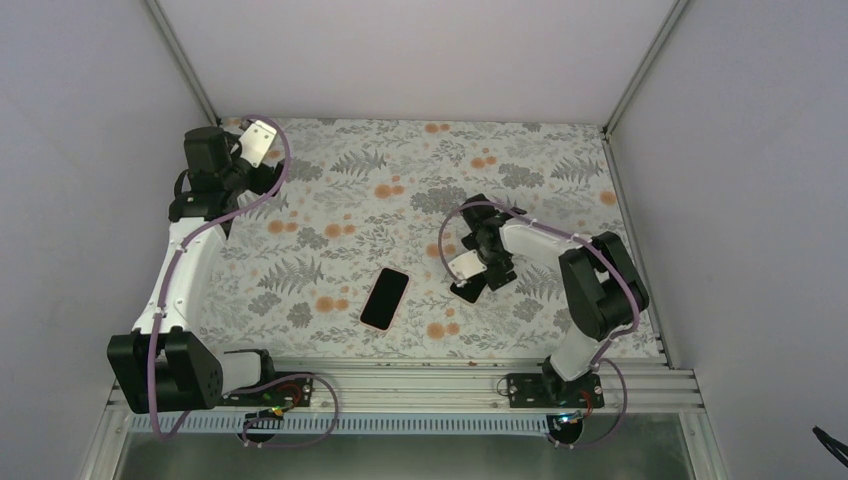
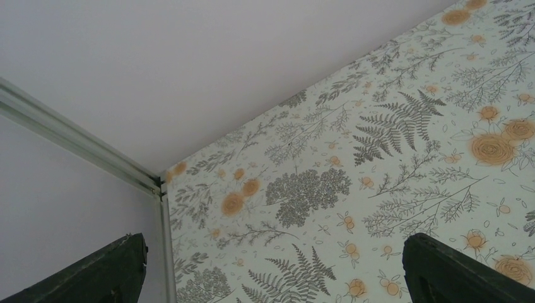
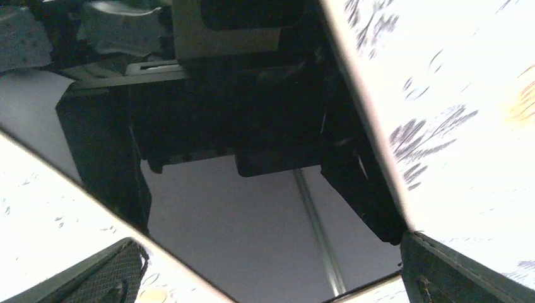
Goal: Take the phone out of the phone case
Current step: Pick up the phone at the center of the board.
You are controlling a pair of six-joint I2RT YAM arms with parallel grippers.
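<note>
A pink-rimmed phone case [image 1: 385, 298], dark in its middle, lies flat near the table's centre front. A glossy black phone [image 1: 466, 292] lies to its right, apart from it. My right gripper [image 1: 470, 278] hangs low right over the phone and hides most of it. In the right wrist view the phone's screen [image 3: 252, 221] fills the frame and mirrors the wrist. The right gripper [image 3: 271, 274] is open, with one finger [image 3: 101, 278] at each side of the screen. My left gripper [image 1: 245, 145] is raised at the back left, open and empty [image 2: 271, 271].
The table carries a floral cloth [image 1: 400, 200]. Plain walls close it in at the back and both sides, with a metal post [image 2: 82, 142] at the back left corner. A metal rail [image 1: 420, 378] runs along the near edge.
</note>
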